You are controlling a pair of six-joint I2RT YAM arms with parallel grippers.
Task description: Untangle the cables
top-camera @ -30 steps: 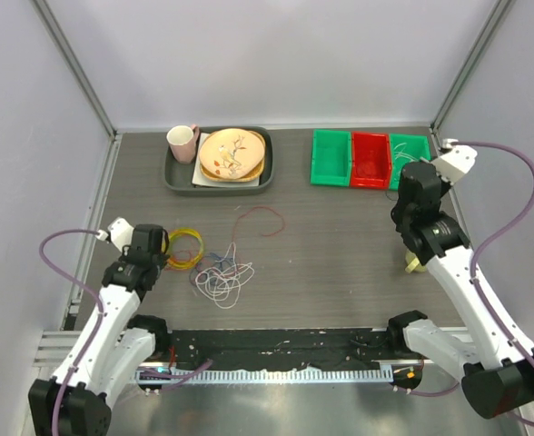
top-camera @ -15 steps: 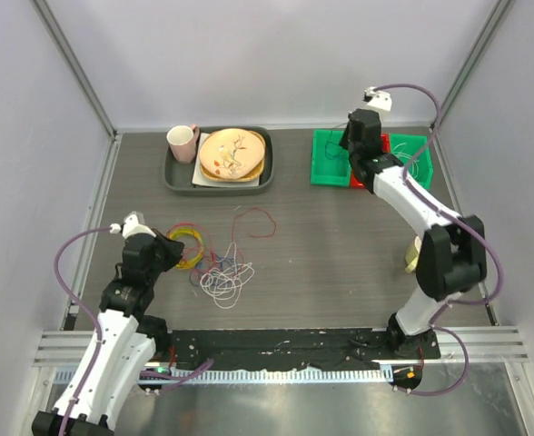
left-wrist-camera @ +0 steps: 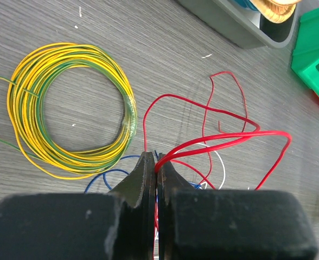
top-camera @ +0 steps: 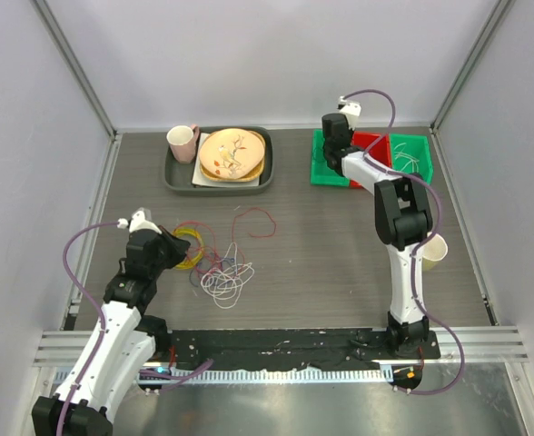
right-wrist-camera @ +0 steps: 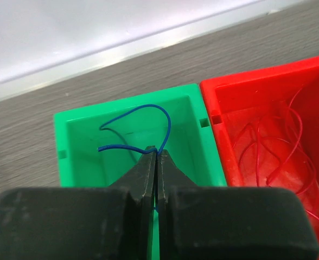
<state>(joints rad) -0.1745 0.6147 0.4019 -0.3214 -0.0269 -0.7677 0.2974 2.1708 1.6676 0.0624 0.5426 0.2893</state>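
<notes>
L gripper [left-wrist-camera: 155, 162] pinched tight on red cable [left-wrist-camera: 214, 140] at the tangle [top-camera: 223, 277] beside yellow ring [left-wrist-camera: 127, 108], R gripper [right-wrist-camera: 155, 154] clamped on blue cable [right-wrist-camera: 143, 106] over green bin [right-wrist-camera: 89, 168]: risk is lifting red drags whole tangle w/ it, since loops look interlocked.

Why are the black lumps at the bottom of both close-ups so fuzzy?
Left wrist view: the left fingers sit too near the lens, soft-edged, while the red cable is crisp. Right wrist view: likewise the right fingers; blue cable sharp.

The green bin [right-wrist-camera: 83, 162] is glossy plastic, the table [left-wrist-camera: 94, 27] matt grey wood-grain, the red cable [left-wrist-camera: 257, 131] smooth-coated.
</notes>
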